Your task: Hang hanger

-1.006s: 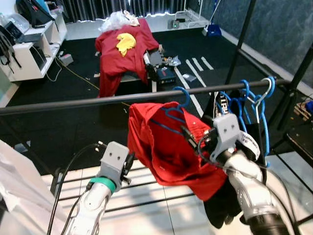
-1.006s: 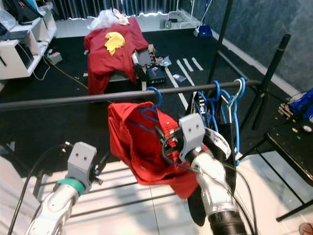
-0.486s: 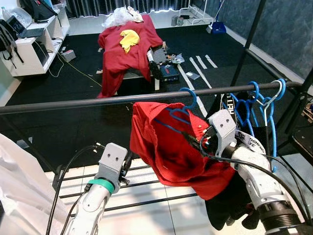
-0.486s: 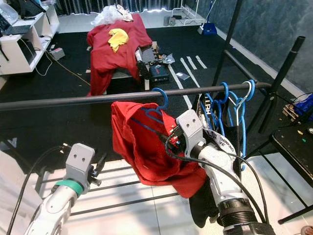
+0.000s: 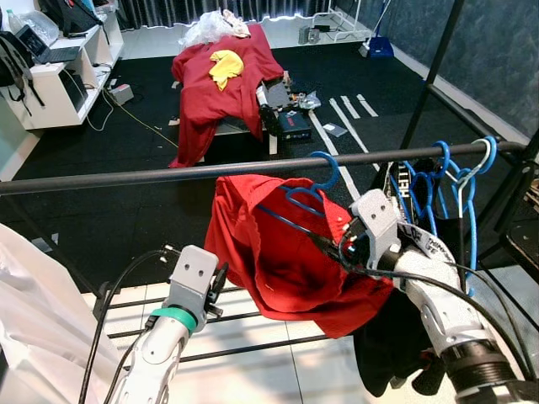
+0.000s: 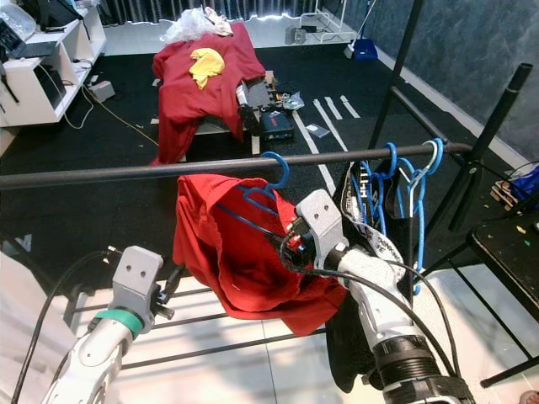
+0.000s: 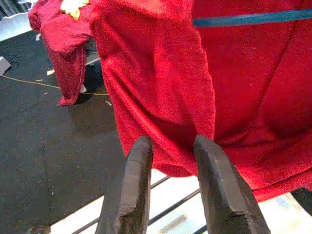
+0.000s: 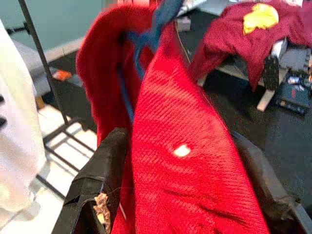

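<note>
A long black rail runs across in front of the robot, from one side to the other. Behind it is a black floor with a table covered by a red cloth and a yellow thing on top. A big red shirt hangs on a blue hanger, and the hook of the hanger is over the rail, near the middle. The right gripper is pushed into the side of the red shirt. Its two black fingers are spread apart with a thick fold of the shirt between them, and I cannot tell if they squeeze it. More blue hangers hang in a bunch on the rail to the robot's right, with dark clothes under them. The left gripper sits low, just in front of the bottom edge of the shirt. Its fingers are a little apart and hold nothing.
</note>
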Motion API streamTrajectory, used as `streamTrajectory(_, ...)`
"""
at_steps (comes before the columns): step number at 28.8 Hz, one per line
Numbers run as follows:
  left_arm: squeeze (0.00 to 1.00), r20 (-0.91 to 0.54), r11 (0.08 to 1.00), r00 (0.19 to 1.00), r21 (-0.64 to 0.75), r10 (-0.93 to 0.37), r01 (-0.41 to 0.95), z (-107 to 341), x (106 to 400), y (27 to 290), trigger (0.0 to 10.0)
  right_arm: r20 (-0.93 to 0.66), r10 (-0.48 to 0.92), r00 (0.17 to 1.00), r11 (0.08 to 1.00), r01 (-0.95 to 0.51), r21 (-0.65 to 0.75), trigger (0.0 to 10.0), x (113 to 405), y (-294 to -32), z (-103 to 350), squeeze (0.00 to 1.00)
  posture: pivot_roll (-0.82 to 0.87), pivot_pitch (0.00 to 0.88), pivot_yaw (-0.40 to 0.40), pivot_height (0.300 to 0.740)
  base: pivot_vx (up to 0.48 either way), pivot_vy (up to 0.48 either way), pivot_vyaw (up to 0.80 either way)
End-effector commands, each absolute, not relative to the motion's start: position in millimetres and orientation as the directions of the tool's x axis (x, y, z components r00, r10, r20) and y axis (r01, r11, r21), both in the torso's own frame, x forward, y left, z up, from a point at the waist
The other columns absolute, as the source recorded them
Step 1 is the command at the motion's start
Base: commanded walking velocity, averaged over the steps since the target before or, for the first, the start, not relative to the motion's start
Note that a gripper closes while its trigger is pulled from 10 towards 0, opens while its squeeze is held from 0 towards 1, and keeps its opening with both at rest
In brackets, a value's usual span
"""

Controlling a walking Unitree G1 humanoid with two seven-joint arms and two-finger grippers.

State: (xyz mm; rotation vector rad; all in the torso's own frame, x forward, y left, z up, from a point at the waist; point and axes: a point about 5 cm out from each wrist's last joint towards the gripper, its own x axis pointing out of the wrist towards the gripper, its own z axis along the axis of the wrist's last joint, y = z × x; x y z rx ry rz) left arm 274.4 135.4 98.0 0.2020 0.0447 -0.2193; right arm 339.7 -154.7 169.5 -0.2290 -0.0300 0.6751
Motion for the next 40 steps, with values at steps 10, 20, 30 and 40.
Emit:
streamTrajectory(10, 0.0, -0.102, 0.954, 0.971, 0.191, -0.215, 0.231, 91, 270, 134, 10.0, -0.101, 0.656, 0.748, 0.732, -0.663, -0.158, 10.0, 316, -143, 150, 0.0, -0.13, 0.057, 0.072, 0.74, 0.0, 0.0, 0.0)
streamTrajectory(20, 0.0, -0.105, 0.953, 0.971, 0.195, -0.215, 0.232, 91, 269, 135, 10.0, -0.082, 0.512, 0.855, 0.829, -0.517, -0.215, 10.0, 314, -143, 138, 1.0, -0.12, 0.058, 0.072, 0.74, 0.0, 0.0, 0.0)
streamTrajectory(30, 0.0, -0.108, 0.952, 0.969, 0.193, -0.222, 0.24, 91, 270, 133, 10.0, -0.039, 0.542, 0.839, 0.795, -0.528, -0.298, 10.0, 310, -155, 173, 0.0, -0.14, 0.063, 0.074, 0.74, 0.0, 0.0, 0.0)
streamTrajectory(40, 0.0, -0.105, 0.953, 0.969, 0.186, -0.223, 0.239, 91, 272, 130, 10.0, -0.178, 0.605, 0.776, 0.752, -0.631, -0.193, 0.0, 315, -155, 157, 0.0, -0.13, 0.054, 0.061, 0.74, 0.0, 0.0, 0.0)
